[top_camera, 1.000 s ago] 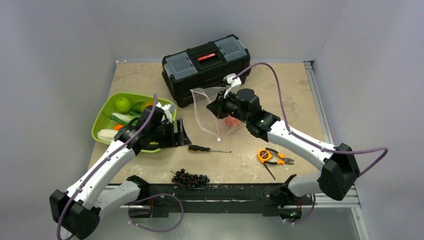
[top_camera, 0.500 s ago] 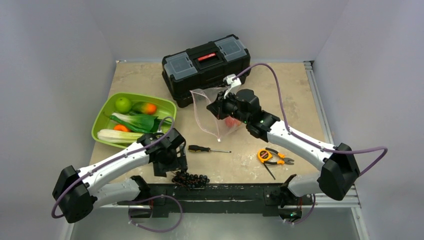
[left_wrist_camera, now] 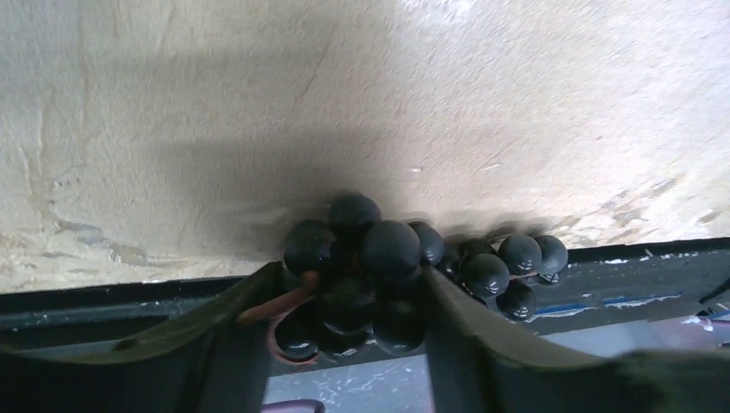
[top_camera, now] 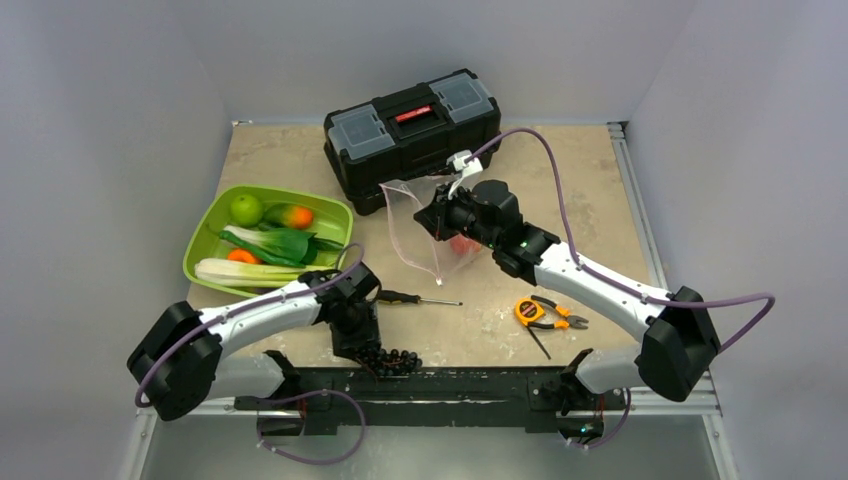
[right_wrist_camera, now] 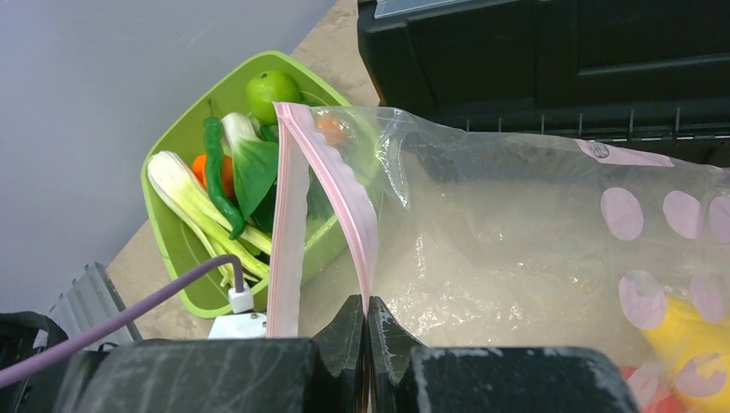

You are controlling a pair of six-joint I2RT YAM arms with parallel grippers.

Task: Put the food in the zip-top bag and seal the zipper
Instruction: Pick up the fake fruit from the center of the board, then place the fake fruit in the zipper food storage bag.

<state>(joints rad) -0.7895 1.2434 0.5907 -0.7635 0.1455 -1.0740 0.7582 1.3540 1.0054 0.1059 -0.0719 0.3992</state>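
R gripper [right_wrist_camera: 366,314] is clamped tight on the zipper [right_wrist_camera: 331,181] of the zip-top bag [right_wrist_camera: 482,241], holding it upright in front of the black toolbox [right_wrist_camera: 551,60], whose lid is closed. The bag mouth gapes twd the lime-green tray [right_wrist_camera: 176,249]. In the bag we see a yellow piece [right_wrist_camera: 689,335] and a red piece [right_wrist_camera: 663,396] at the bottom. The tray holds a green apple [right_wrist_camera: 273,89], bok choy [right_wrist_camera: 250,163], green chili [right_wrist_camera: 217,172], orange piece [top_camera: 240,256] and white-green stalk [right_wrist_camera: 185,194]. L gripper [left_wrist_camera: 349,301] straddles the dark grapes [left_wrist_camera: 379,249] at the near table [left_wrist_camera: 430,103] edge, w/ fingers [left_wrist_camera: 250,301] against both sides. We can't tell if it's gripping them.
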